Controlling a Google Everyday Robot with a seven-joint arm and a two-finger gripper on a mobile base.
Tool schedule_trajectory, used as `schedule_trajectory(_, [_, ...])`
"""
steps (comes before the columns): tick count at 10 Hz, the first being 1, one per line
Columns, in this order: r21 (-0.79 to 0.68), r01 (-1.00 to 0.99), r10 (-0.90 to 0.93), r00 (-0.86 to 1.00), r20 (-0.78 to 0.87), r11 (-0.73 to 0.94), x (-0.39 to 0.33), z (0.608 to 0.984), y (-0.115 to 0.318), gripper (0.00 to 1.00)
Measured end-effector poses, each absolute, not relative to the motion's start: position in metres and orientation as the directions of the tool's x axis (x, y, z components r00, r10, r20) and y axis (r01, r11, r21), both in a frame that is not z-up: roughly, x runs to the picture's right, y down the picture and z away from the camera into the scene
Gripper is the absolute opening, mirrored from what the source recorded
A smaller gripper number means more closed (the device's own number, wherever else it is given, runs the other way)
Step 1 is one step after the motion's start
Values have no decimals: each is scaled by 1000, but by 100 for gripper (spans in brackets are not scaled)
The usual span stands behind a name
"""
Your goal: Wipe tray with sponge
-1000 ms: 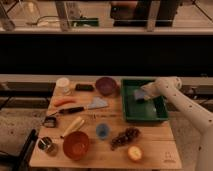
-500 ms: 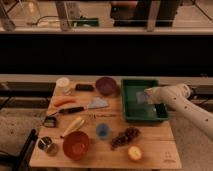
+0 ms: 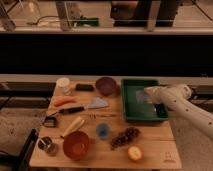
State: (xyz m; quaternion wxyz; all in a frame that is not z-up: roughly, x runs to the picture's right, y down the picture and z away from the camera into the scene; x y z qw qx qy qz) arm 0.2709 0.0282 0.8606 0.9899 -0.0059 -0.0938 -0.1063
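The dark green tray [image 3: 134,111] lies at the right back of the wooden table. The white arm reaches in from the right, and my gripper [image 3: 149,95] is low over the far part of the tray. It is letting go of the pale blue-grey sponge [image 3: 141,96], which rests against the tray's floor near the back middle. The gripper's tips are hidden behind the sponge.
A purple bowl [image 3: 106,85] stands left of the tray. A blue-grey wedge with a black handle [image 3: 97,104], a blue cup [image 3: 102,131], grapes [image 3: 125,137], a red bowl [image 3: 76,145], an apple [image 3: 134,153], a white cup [image 3: 63,84] and a carrot [image 3: 65,101] lie on the table [image 3: 155,150].
The arm has moved higher. The gripper with the sponge slid to the right in the tray and then back a little to the left.
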Motion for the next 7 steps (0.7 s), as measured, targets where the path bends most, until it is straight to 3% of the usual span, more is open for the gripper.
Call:
schedule_trajectory(4, [-23,169,-158,955,253,985,269,846,27,79])
schedule_trajectory(7, [-33,160,-146,951,272,987,267,841,29,80])
